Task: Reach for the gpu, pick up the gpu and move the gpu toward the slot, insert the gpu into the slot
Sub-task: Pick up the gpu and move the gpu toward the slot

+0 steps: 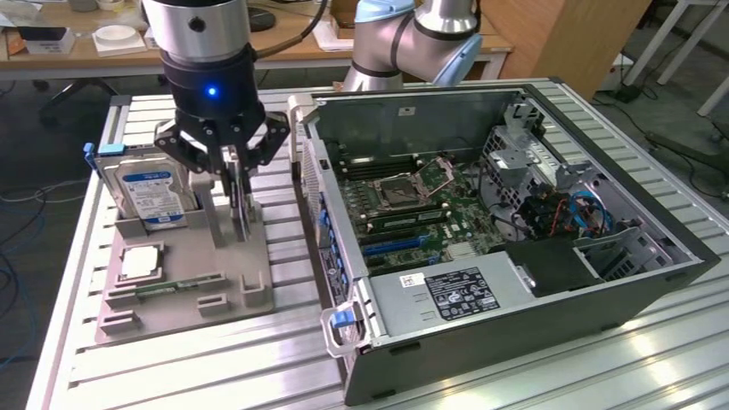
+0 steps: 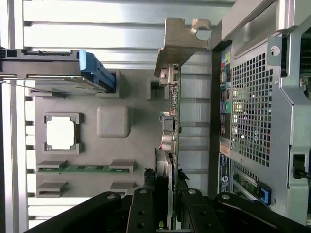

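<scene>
Hand (image 1: pixel 237 192) pinches the gpu (image 2: pixel 173 111), one finger pressed against each face. The card stands on edge, with its silver bracket (image 2: pixel 182 39) at the end far from the hand. It is at the grey holder tray (image 1: pixel 188 256), just beside the hard drive (image 1: pixel 154 192). Near the tray on the worktop (image 1: pixel 205 367) sits the open computer case (image 1: pixel 592 282), its green motherboard (image 1: pixel 428 213) exposed.

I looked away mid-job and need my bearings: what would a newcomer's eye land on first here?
The gripper, blue light glowing, stands over the grey fixture at the exterior view's left, clamped on the gpu, which stands on edge there. At the exterior view's right lies the open computer case, its green motherboard exposed. A blue-labelled hard drive stands upright in the fixture beside the gpu.
</scene>
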Motion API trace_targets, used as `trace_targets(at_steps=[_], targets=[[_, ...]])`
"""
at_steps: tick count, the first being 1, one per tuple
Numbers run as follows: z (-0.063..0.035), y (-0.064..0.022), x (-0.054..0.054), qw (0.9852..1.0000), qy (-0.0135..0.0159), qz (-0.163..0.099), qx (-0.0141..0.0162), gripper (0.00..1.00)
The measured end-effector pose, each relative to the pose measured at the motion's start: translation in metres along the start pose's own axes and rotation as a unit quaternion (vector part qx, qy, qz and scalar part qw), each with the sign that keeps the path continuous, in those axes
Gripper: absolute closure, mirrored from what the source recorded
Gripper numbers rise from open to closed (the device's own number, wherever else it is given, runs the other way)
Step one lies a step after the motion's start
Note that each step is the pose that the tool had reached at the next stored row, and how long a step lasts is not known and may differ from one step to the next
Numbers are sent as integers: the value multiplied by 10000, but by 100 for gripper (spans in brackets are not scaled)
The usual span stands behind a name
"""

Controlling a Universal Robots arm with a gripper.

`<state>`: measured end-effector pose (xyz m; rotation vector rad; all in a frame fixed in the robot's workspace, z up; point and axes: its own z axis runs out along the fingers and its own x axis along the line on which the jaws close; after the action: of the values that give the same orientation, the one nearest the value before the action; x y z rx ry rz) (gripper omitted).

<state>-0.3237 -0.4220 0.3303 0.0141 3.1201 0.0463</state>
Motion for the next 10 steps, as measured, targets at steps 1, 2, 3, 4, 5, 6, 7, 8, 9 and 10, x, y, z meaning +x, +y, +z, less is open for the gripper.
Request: trace_targets(at_steps=[1,2,3,4,5,6,7,8,9,10], targets=[[-5,0,0,10000,0,0,0,73],[-8,0,0,10000,0,0,0,73],[-13,0,0,10000,0,0,0,73],[-17,1,0,10000,0,0,0,73],[-21,0,-1,10000,0,0,0,73],[-25,1,0,10000,0,0,0,73],[-30,1,-1,10000,0,0,0,73],[-36,1,-1,10000,0,0,0,73],[-40,1,-1,10000,0,0,0,73],[-46,1,-1,10000,0,0,0,73]])
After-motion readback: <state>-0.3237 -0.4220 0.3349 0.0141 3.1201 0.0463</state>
